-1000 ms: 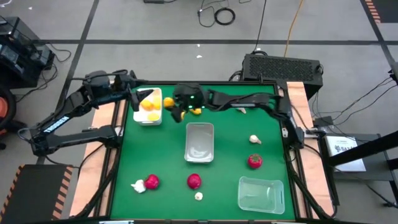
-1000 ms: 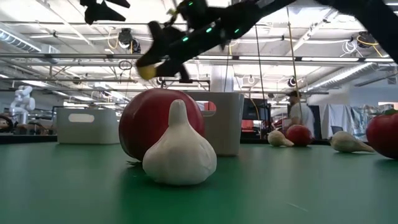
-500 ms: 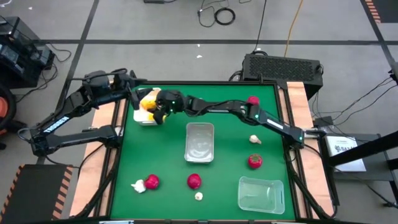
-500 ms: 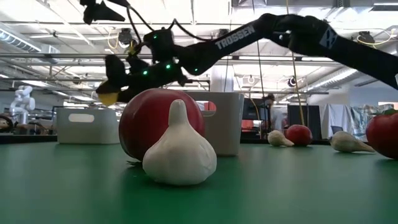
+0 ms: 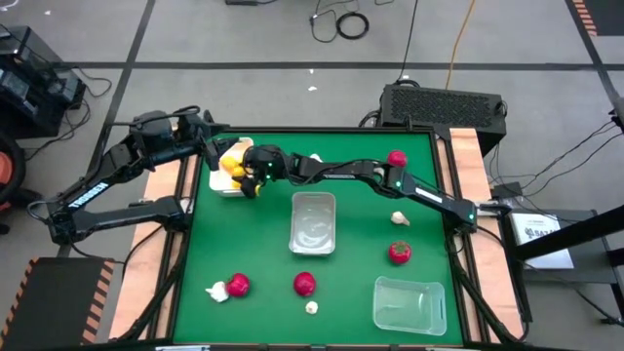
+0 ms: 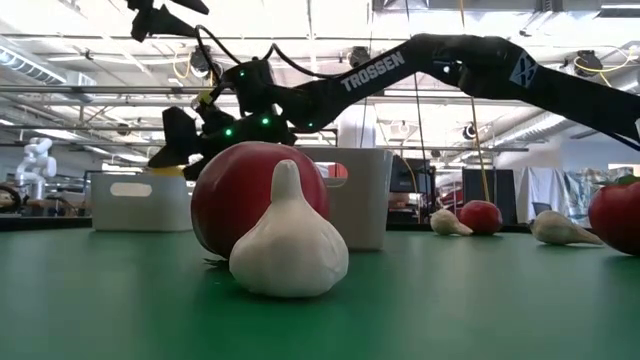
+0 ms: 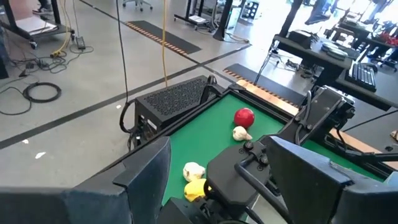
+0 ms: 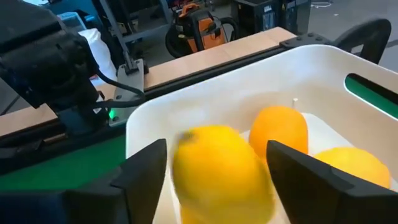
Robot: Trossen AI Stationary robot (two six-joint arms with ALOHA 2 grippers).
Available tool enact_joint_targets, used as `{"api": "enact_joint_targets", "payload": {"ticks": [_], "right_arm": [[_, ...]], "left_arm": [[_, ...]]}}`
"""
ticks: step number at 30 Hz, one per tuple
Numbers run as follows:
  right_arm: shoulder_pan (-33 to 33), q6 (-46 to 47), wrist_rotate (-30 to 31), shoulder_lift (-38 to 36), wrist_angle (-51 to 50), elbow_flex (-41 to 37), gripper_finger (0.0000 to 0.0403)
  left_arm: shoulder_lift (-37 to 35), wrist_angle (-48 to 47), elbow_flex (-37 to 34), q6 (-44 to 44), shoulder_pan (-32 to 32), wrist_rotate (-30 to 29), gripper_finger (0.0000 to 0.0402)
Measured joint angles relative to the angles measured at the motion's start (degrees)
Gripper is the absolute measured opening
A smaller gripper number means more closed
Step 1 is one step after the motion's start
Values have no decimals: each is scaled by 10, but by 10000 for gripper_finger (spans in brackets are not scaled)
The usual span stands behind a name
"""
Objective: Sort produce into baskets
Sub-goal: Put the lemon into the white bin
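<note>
Bench (image 5: 351, 244): green, tomatoes and garlic scattered.
White basket (image 5: 216, 183): lemons (image 8: 277, 130) inside, mostly hidden under right claw (image 5: 250, 178).
Right claw: open, blurred lemon (image 8: 221, 171) between fingers.
Left claw (image 5: 211, 148): open, beside basket.

Grey concrete floor (image 5: 244, 44), cables (image 5: 341, 21), possibly workshop ceiling lights (image 6: 90, 55)

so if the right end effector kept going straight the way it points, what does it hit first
Most likely the blurred lemon between its open fingers, which looks to be dropping free. Past it are the other lemons in the white basket; depth is unclear.
</note>
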Motion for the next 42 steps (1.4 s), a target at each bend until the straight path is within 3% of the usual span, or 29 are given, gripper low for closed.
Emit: {"api": "enact_joint_targets", "payload": {"ticks": [5, 8, 13, 20, 27, 30, 33, 39, 42], "right_arm": [[0, 3, -9, -2, -14, 0, 295], [0, 2, -43, -11, -46, 0, 301], [-1, -31, -45, -55, -135, 0, 301], [-6, -114, -43, -160, -381, 0, 301], [-17, -159, -43, -259, -737, 0, 302], [-22, -158, -42, -290, -873, 0, 302], [-24, -136, -41, -309, -953, 0, 302], [-13, -111, -38, -368, -954, -46, 302], [-4, -101, -11, -415, -948, -106, 302]], "left_arm": [[0, 0, 0, 0, 0, -1, 272], [0, -4, 0, 0, 0, -2, 272], [0, -25, 0, 5, 0, -2, 272], [-1, -117, 0, 20, -1, 5, 272], [-1, -196, 0, 59, -14, 19, 272], [9, -175, -22, 77, -28, 19, 272], [52, -111, -53, 84, -45, 38, 272], [218, 13, -66, 159, -67, 59, 272], [305, 59, -51, 204, -67, 60, 272]]}}
